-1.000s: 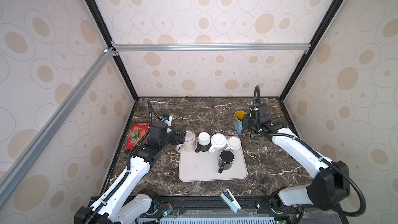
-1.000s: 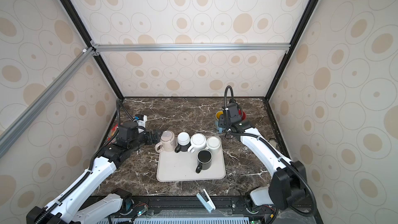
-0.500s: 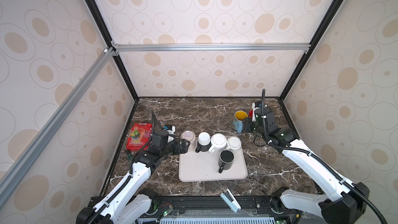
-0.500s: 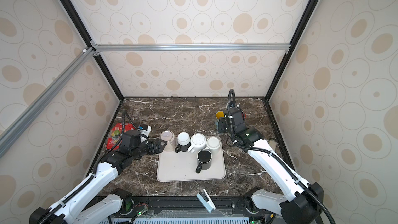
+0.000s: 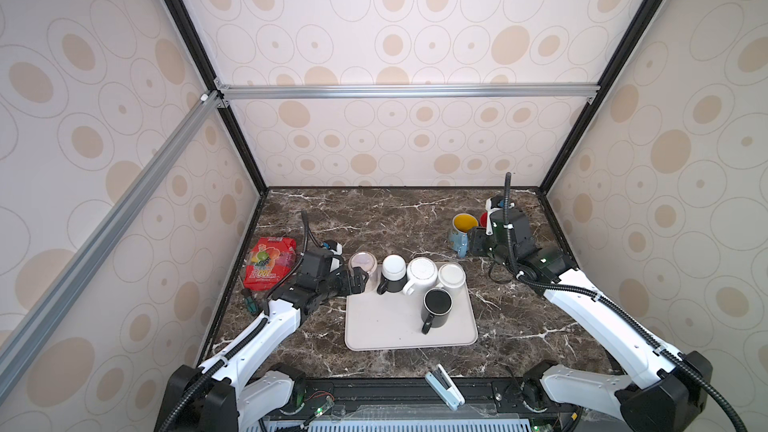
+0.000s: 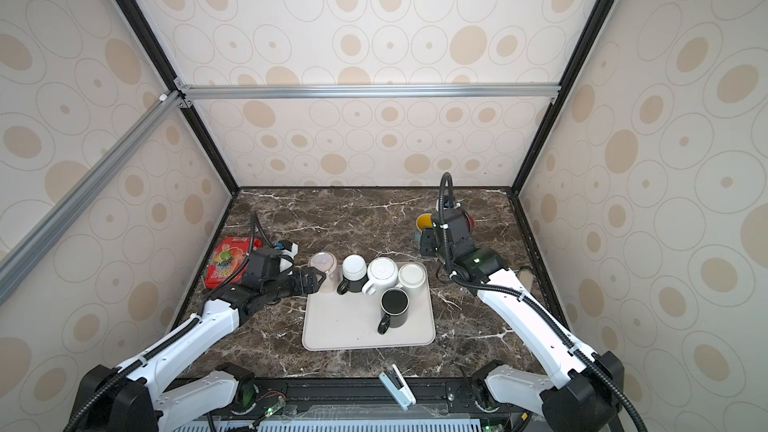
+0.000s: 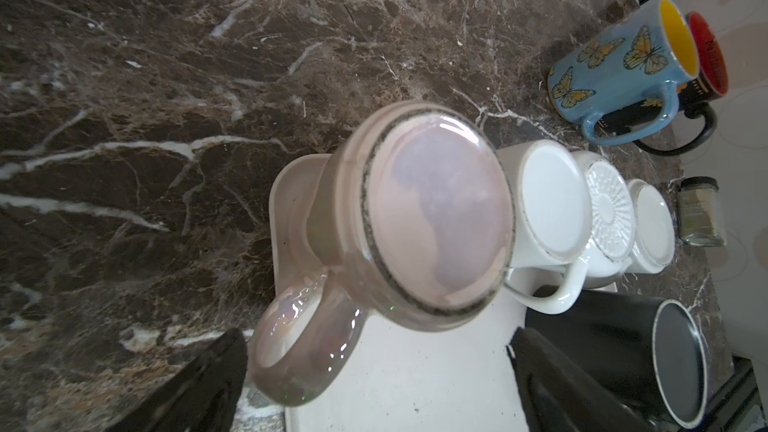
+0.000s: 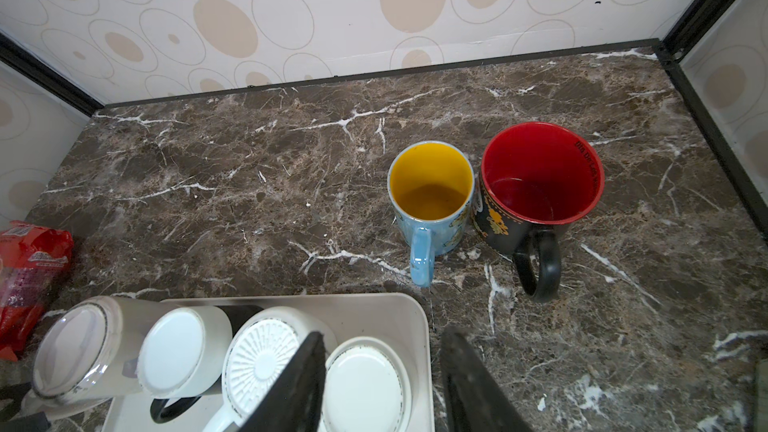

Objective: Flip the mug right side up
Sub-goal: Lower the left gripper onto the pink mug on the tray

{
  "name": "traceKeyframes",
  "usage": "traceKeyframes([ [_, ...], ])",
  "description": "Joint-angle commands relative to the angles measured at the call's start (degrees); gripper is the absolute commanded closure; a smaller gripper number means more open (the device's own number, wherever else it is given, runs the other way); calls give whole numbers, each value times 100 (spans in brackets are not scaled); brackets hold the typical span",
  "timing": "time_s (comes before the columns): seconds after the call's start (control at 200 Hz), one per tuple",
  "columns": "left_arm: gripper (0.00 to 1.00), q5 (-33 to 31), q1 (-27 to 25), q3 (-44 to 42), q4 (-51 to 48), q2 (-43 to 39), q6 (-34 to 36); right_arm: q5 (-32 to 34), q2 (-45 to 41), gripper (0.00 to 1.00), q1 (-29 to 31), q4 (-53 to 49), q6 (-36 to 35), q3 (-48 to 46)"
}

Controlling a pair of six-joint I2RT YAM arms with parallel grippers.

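Dark brown marble-look bench (image 5: 374, 218) w/ white veins. Cream walls (image 5: 415, 35) w/ tan oval print on 3 sides of the bench. Black corner posts (image 5: 199, 68); aluminium rail (image 5: 407, 91) across the back wall above the bench. Light even, soft.

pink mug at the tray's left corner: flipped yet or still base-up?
Upside down: the pink mug shows its flat glazed base facing up, rim down on the tray. Left gripper is open beside it.

pink mug (image 7: 415, 218) | glossy | upside down | tray's far left corner

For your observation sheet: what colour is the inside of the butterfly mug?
Yellow inside the butterfly mug; clearest in the right wrist view.
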Motion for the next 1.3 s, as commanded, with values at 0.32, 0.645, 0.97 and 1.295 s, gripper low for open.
traceKeyframes([
  [0.32,21,401,-102,-280,260,-384,-378,-36,23,53,22,44,-88,49],
  [0.645,32,253,-350,-538,258,-581,-552,-82,-31,54,22,-24,-131,137],
  [0.97,34,-1664,-1027,305,-796,16,-218,-33,-165,57,25,-23,75,6],
  [1.295,44,-1876,-1167,705,-980,659,172,-158,-273,59,38,229,317,-286],
])
